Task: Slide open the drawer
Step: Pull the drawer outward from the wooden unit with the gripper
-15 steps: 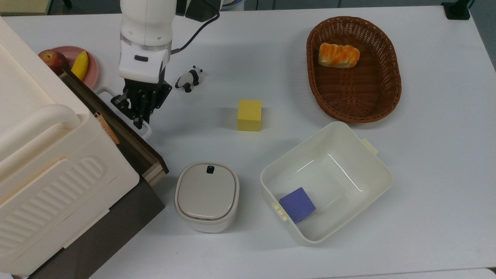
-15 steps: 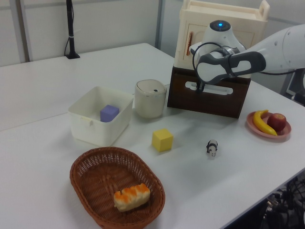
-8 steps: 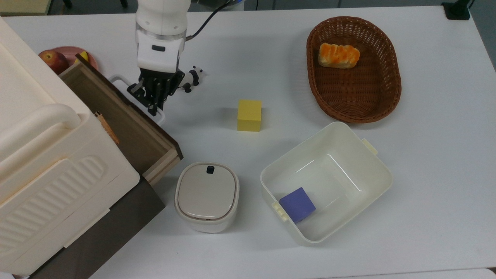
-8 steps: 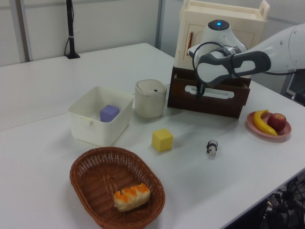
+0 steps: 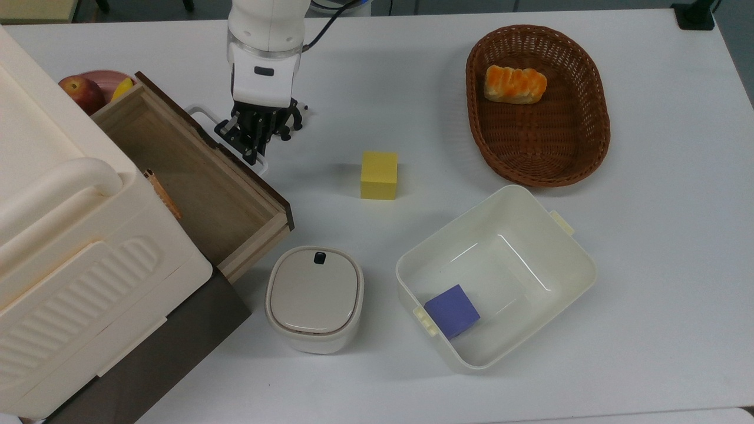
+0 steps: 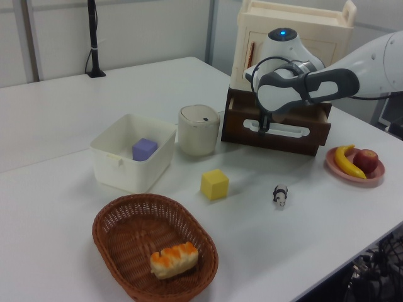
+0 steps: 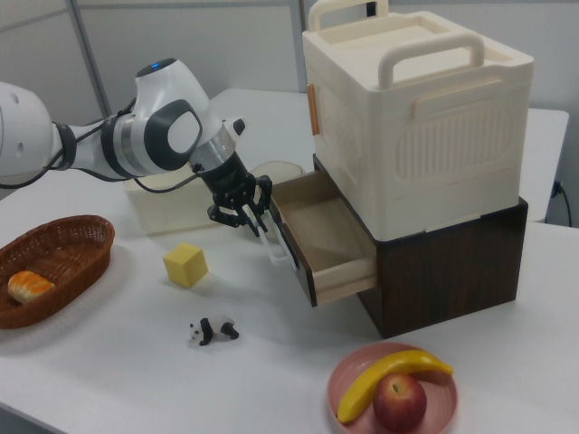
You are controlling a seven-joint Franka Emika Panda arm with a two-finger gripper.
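Top view: the drawer [image 5: 194,176] now juts further out than a second ago, the hand [image 5: 254,152] clamped on its white handle [image 5: 200,112].

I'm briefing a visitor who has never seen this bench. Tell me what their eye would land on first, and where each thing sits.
First, the gripper on the white loop handle of the drawer, pulled out from under the cream ribbed box at the top view's left. Next, the wicker basket holding a bread roll at the top view's upper right. Between them stands a yellow cube.
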